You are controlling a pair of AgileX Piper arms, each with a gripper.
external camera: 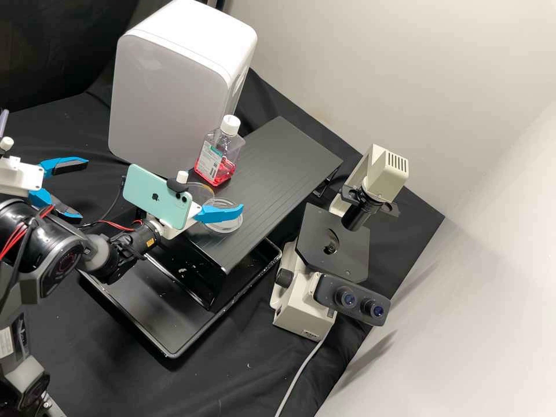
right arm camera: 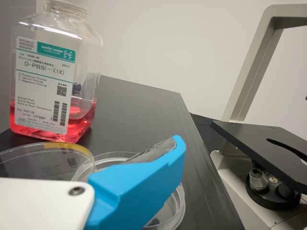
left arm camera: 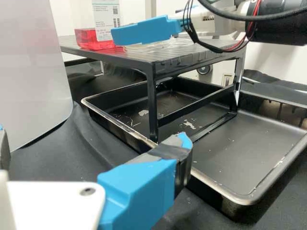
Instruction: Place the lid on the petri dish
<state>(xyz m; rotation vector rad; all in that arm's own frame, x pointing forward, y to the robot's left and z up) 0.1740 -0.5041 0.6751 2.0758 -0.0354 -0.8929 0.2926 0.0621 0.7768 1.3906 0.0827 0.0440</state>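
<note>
A clear petri dish [external camera: 227, 223] [right arm camera: 171, 211] lies near the front corner of the black raised shelf [external camera: 284, 168]. A second clear round piece, the lid [external camera: 200, 189] [right arm camera: 43, 160], sits right beside it on the side of the pink bottle. My right gripper [external camera: 223, 213] [left arm camera: 144, 29] hovers low over the dish, reaching in from the shelf's left corner. Whether it touches the glass is hidden. My left gripper [external camera: 84, 190] stands open with nothing in it at the far left, well off the shelf, one blue finger [left arm camera: 144, 187] near the tray's rim.
A bottle of pink liquid [external camera: 217, 152] [right arm camera: 53, 81] stands on the shelf behind the dish. A large white box [external camera: 174, 81] rises at the back left. A black tray [external camera: 174, 324] [left arm camera: 249, 158] lies under the shelf. A microscope [external camera: 336, 255] stands to the right.
</note>
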